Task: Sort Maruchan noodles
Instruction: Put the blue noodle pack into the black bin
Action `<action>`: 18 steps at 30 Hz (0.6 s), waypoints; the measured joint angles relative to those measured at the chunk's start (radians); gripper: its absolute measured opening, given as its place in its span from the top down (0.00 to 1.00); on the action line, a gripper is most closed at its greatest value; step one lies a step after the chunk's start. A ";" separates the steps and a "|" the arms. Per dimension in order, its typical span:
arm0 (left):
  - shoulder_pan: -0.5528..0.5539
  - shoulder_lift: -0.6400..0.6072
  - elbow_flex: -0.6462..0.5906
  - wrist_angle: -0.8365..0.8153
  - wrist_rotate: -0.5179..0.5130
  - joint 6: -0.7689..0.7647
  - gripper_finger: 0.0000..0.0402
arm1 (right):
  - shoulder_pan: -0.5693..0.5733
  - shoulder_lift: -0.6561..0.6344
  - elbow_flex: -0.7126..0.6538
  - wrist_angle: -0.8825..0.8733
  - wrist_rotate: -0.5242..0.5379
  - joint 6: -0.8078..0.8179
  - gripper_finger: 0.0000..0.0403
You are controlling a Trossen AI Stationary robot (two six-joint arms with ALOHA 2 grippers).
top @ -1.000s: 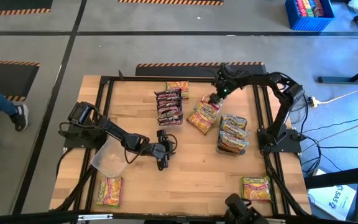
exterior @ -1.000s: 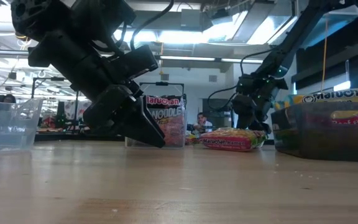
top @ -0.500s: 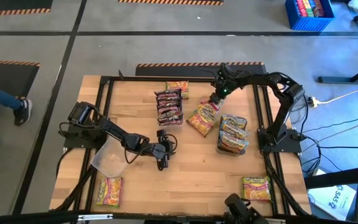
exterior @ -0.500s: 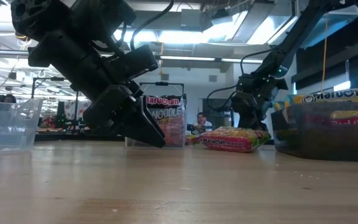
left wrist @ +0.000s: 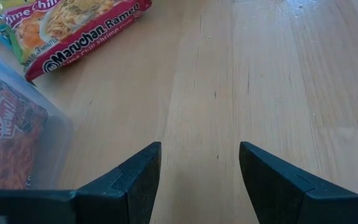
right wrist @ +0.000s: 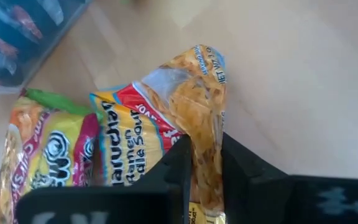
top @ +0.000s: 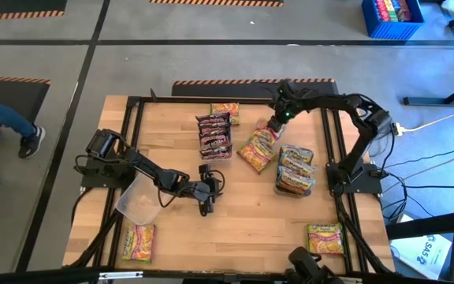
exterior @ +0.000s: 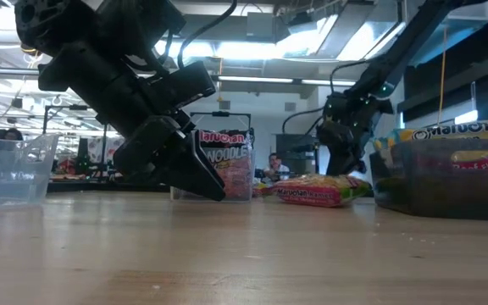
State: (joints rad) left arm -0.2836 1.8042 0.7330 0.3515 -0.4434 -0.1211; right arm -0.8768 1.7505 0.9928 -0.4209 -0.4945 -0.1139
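Surface: wooden table, striped floor beyond | left gripper held low, jaws spread | right gripper pinched on orange noodle packet

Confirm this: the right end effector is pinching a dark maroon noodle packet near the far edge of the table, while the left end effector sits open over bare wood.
Wrong on one point: the packet's colour. The right wrist view shows the right end effector shut on the edge of an orange-yellow noodle packet, not a dark maroon one. The rest stands: it is near the table's far edge, and the left end effector sits open over bare wood.
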 joint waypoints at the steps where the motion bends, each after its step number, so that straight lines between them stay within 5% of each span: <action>1: 0.000 0.000 0.000 0.000 0.000 0.000 0.47 | 0.000 -0.015 0.000 -0.003 0.011 0.000 0.88; 18: 0.000 0.000 0.000 -0.001 0.000 0.001 0.47 | 0.000 -0.151 0.002 -0.064 0.041 -0.013 1.00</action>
State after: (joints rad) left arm -0.2840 1.8042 0.7330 0.3510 -0.4435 -0.1204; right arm -0.8764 1.5997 0.9943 -0.4854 -0.4537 -0.1271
